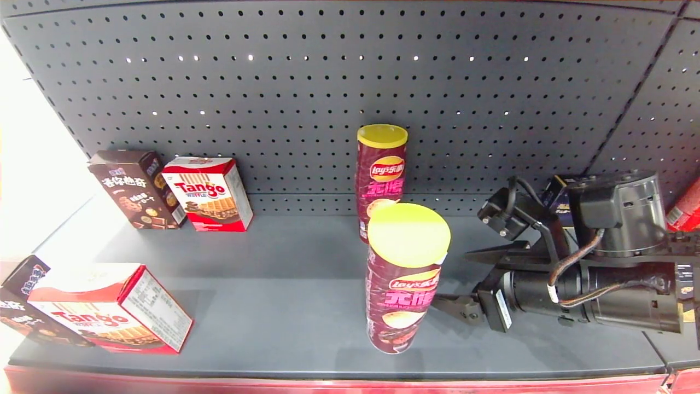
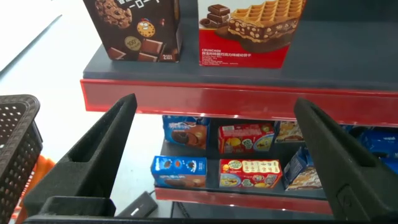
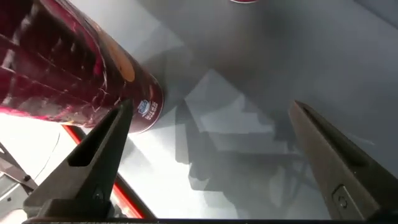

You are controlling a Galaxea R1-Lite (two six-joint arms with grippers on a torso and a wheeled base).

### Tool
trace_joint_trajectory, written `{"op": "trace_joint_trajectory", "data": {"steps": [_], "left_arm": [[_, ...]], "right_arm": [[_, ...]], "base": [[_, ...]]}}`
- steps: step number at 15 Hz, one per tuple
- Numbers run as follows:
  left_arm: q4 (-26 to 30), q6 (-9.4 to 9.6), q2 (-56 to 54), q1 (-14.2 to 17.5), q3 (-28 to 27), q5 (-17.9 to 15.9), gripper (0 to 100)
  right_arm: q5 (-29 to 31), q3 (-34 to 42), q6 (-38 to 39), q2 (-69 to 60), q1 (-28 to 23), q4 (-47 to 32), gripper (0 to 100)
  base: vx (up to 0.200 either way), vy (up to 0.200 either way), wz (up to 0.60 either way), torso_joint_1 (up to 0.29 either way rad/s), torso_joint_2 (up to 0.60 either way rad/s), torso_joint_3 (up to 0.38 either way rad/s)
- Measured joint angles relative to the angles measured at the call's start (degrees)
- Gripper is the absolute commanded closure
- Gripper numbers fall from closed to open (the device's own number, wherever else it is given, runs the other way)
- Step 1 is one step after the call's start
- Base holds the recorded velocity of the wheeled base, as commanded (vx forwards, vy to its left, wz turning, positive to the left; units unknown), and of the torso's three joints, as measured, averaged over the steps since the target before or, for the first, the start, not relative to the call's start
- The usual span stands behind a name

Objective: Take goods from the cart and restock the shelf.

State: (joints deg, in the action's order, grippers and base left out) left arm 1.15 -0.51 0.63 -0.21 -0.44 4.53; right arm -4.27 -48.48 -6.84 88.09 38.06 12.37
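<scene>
Cookie box (image 1: 136, 189) and wafer box (image 1: 210, 194) are set at the left of the shelf (image 1: 284, 295), by the back wall; a second wafer box (image 1: 109, 309) is laid at the front edge. In the middle two cans are placed upright, the front can (image 1: 407, 279) before the back can (image 1: 381, 175). Just right of the front can, the right gripper (image 1: 454, 276) is held wide open. The left gripper (image 2: 216, 102) is spread wide too, lower down before the red shelf edge.
</scene>
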Motion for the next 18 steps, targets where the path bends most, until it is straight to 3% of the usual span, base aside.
{"op": "trace_joint_trajectory", "data": {"steps": [11, 14, 18], "left_arm": [[-0.02, 0.0, 0.05, 0.02, 0.09, 0.02, 0], [0.0, -0.49, 0.05, 0.02, 0.09, 0.02, 0], [-0.02, -0.61, 0.07, 0.02, 0.02, 0.0, 0]], "right_arm": [[1.4, 0.3, 0.2, 0.69, 0.28, 1.12, 0], [1.49, 0.8, 0.57, -3.5, -6.01, 2.38, 0], [1.48, 5.88, 1.07, -17.69, -20.72, 2.45, 0]], "base": [[0.0, 0.0, 0.0, 0.0, 0.0, 0.0], [0.0, 0.0, 0.0, 0.0, 0.0, 0.0], [0.0, 0.0, 0.0, 0.0, 0.0, 0.0]]}}
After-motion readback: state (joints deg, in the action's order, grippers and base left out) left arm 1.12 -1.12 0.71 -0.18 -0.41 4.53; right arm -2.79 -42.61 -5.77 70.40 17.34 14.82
